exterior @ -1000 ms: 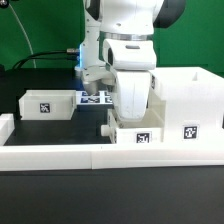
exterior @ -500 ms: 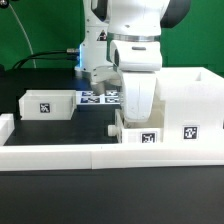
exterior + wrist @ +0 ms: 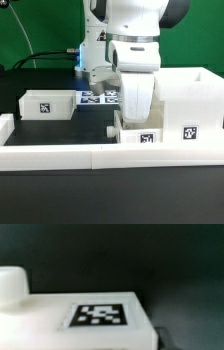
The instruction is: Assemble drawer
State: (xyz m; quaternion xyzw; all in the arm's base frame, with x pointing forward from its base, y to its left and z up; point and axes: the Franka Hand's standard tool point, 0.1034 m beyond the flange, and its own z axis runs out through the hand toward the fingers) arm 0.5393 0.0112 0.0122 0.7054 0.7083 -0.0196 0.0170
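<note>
Visibly one shell point(image 3: 195, 95); lone tray point(image 3: 48, 104) apart; second tray point(image 3: 140, 138) maybe touching it.

The table point(image 3: 62, 128) is black and flat. A long low white rail point(image 3: 60, 156) lies across it. Behind the rail, on the exterior view's left, sits a small white tray point(image 3: 48, 103) with a black-and-white tag. A second small tray point(image 3: 125, 138) is near the middle, just beside the big white box point(image 3: 190, 95) on the exterior view's right. Farther back lies the flat marker board point(image 3: 98, 97).
</note>
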